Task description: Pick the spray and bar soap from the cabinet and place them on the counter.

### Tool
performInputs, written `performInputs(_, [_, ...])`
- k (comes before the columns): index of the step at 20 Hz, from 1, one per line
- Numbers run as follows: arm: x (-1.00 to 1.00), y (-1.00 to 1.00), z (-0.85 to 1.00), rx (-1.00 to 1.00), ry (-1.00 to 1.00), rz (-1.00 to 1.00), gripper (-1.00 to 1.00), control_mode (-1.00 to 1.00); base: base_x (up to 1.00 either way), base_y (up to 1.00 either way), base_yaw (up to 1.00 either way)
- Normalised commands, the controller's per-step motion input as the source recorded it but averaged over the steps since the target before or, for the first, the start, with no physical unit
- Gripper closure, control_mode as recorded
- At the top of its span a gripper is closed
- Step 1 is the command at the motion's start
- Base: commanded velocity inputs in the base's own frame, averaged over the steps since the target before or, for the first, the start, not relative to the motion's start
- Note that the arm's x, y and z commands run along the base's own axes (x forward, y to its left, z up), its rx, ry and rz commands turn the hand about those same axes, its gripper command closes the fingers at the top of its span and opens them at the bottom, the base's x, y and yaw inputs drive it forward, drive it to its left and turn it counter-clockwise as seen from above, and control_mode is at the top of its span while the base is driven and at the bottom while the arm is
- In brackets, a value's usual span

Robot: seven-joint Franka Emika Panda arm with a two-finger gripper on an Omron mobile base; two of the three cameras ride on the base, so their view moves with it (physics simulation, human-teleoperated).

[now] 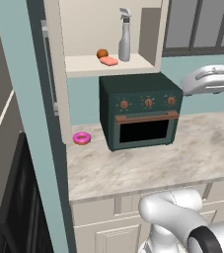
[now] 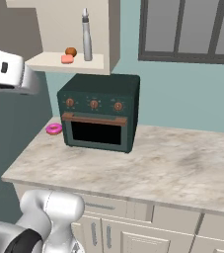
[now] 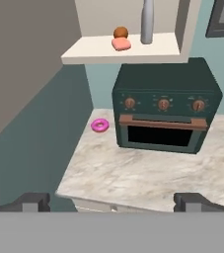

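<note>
The spray (image 1: 124, 35), a slim grey opaque bottle with a pale trigger head, stands upright on the open cabinet (image 1: 59, 74) shelf. The bar soap (image 1: 109, 61), a flat salmon-pink block, lies just beside it. The hand (image 3: 112, 201) hangs released, apart from the tabletop (image 1: 148, 168).

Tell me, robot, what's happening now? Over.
End effector open, empty. Spray and bar soap on cabinet shelf. Orange ball beside soap.
</note>
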Motion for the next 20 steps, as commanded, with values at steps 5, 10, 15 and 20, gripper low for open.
performInputs(5, [0.28,-0.09,0.0,-0.01,-0.02,0.0,-1.0,-1.0,0.0,0.0,0.0])
performInputs(10, [0.16,0.02,0.0,-0.13,-0.17,0.0,-1.0,-1.0,0.0,0.0,0.0])
performInputs(15, [0.13,0.0,0.02,-0.1,-0.14,0.0,-1.0,-1.0,0.0,0.0,0.0])
performInputs(20, [0.18,0.0,0.12,0.0,-0.01,0.0,-1.0,-1.0,0.0,0.0,0.0])
